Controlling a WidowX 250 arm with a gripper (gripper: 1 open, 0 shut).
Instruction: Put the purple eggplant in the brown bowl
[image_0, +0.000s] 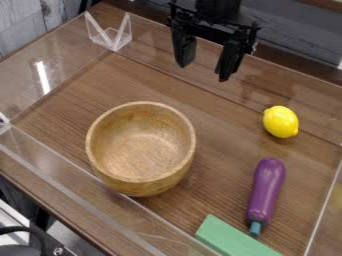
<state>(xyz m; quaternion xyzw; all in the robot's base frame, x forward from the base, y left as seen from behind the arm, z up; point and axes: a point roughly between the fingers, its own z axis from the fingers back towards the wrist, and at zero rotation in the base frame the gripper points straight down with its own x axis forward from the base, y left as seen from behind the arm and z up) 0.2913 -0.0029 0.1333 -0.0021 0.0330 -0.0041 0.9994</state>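
The purple eggplant (265, 193) lies on the wooden table near the front right, its teal stem end pointing toward the front edge. The brown bowl (140, 147) stands empty at centre left, its thick rim showing grain. My gripper (207, 55) hangs at the back of the table, pointing down, its black fingers (230, 60) spread apart with nothing between them. It is well apart from both the eggplant and the bowl.
A yellow lemon (279, 122) sits to the right, behind the eggplant. A flat green block (243, 238) lies at the front edge by the eggplant's stem. Clear acrylic walls (110, 32) fence the table; the left and front edges drop off.
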